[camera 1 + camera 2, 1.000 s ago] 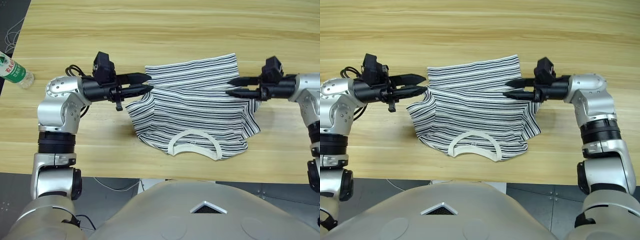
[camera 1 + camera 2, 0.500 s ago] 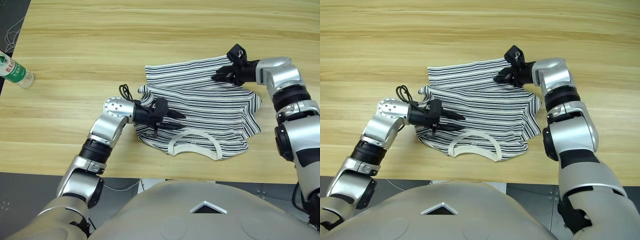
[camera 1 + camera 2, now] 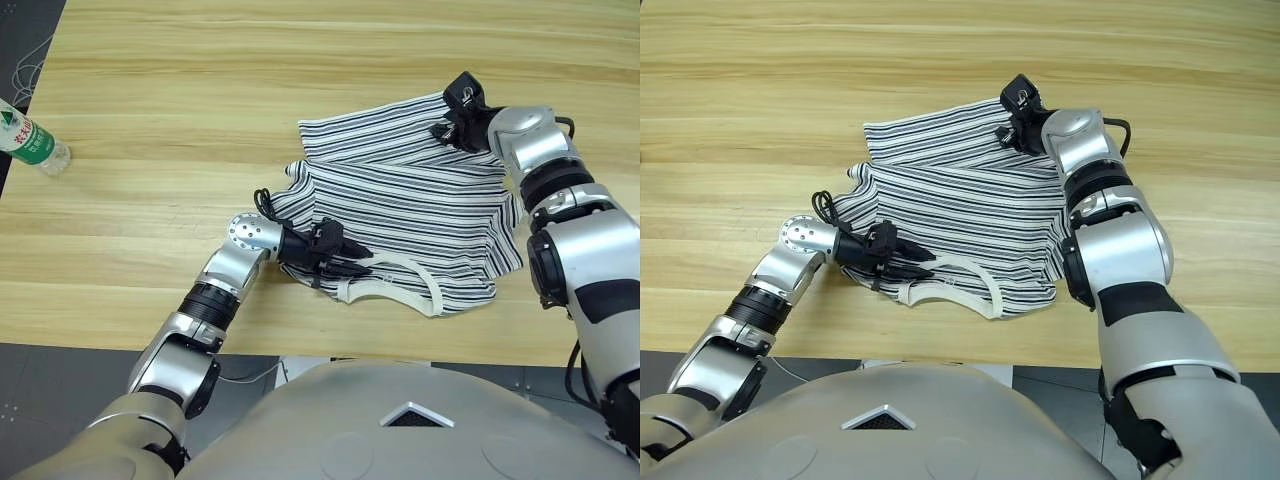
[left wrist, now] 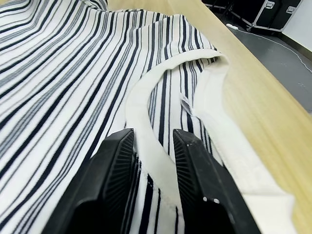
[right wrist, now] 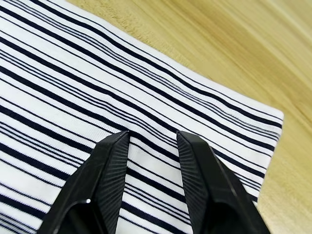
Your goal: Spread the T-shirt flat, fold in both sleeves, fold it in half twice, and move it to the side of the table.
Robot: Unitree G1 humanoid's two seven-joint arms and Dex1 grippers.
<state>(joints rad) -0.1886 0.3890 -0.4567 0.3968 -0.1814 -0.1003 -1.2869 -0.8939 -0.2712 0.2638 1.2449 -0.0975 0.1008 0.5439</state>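
The black-and-white striped T-shirt (image 3: 410,200) lies rumpled on the wooden table (image 3: 200,80), white collar (image 3: 428,291) toward me and hem at the far side. My left gripper (image 3: 362,266) lies low on the near left part of the shirt. In the left wrist view it (image 4: 152,134) is open, with the collar band (image 4: 146,97) running between its fingers. My right gripper (image 3: 442,128) rests on the far right corner of the hem. It (image 5: 152,134) is open too, tips down on the striped cloth (image 5: 73,73) close to the shirt's edge.
A plastic water bottle (image 3: 30,140) lies at the table's left edge. Bare wood stretches to the left of the shirt and beyond it. The collar sits close to the table's near edge (image 3: 300,345).
My left gripper swung from the shirt's left side to the collar at the near side. The right gripper went from the right side to the far right hem corner. The shirt shifted slightly.
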